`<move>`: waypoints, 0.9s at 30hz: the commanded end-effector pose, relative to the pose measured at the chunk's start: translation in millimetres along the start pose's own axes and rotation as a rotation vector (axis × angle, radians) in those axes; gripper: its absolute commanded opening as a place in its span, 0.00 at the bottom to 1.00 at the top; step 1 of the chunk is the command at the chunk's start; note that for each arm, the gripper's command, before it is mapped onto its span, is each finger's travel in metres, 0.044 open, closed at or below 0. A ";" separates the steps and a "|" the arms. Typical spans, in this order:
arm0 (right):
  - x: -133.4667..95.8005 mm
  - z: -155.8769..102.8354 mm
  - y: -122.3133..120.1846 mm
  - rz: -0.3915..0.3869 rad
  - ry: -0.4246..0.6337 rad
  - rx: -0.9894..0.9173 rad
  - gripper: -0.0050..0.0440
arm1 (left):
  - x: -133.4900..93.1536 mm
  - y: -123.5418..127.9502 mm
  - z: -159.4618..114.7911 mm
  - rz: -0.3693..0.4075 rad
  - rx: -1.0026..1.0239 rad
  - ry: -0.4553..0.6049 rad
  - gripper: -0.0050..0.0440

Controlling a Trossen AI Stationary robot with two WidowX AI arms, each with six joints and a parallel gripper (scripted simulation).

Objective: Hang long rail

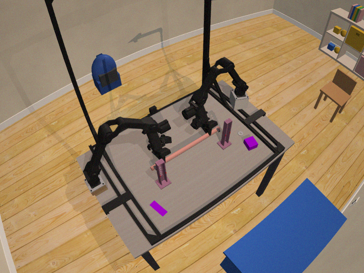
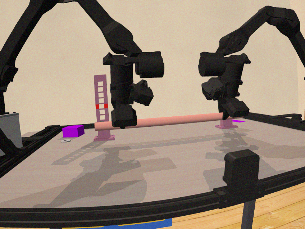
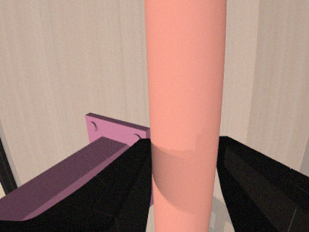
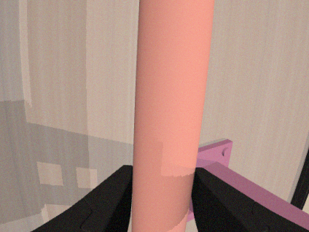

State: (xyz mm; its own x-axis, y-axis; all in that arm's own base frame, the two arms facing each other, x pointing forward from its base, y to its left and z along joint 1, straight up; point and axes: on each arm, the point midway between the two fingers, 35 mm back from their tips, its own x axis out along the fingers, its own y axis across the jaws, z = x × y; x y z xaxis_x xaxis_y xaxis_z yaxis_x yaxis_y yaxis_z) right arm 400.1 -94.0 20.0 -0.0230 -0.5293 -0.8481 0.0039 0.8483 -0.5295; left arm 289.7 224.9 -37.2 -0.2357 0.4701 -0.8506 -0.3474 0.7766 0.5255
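Observation:
The long salmon rail point(image 1: 188, 147) point(image 2: 172, 120) point(image 3: 186, 73) point(image 4: 171, 73) is held above the table, beside the two posts on the exterior view's side. My left gripper point(image 1: 210, 132) point(image 2: 123, 126) point(image 3: 183, 148) is shut on it near one pink post point(image 1: 226, 129) point(image 2: 100, 77) point(image 3: 73, 171). My right gripper point(image 1: 164, 158) point(image 2: 225, 117) point(image 4: 162, 176) is shut on it near the other post point(image 1: 159, 162) point(image 2: 226, 123) point(image 4: 255, 193). In the exterior view the rail appears lower than the red mark point(image 2: 97, 106). Whether the hooks touch the posts cannot be told.
A purple block point(image 1: 250, 143) point(image 2: 73, 131) and a small grey ring point(image 1: 240, 132) point(image 2: 65, 140) lie beyond the left gripper's post. A flat purple strip point(image 1: 158, 208) point(image 2: 238, 121) lies near the other post. A black frame point(image 1: 202, 217) point(image 2: 147, 204) edges the table.

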 end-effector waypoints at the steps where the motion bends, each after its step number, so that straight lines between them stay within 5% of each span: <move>1: 7.6 -0.4 -21.9 -0.010 -0.009 -0.001 0.10 | 7.6 21.7 0.4 0.015 -0.001 -0.009 0.10; 27: -23.2 -1.8 -48.2 -0.013 -0.009 0.000 0.10 | -23.5 48.1 -0.4 0.017 -0.001 -0.009 0.10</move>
State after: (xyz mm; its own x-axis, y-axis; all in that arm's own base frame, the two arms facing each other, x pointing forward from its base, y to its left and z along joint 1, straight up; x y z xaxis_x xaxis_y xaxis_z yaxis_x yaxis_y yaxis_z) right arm 399.7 -121.3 56.9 -0.0187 -0.5345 -0.8450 0.0051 0.8451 -0.5346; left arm 278.7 249.8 0.6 -0.2355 0.4760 -0.8474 -0.3448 0.7742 0.5307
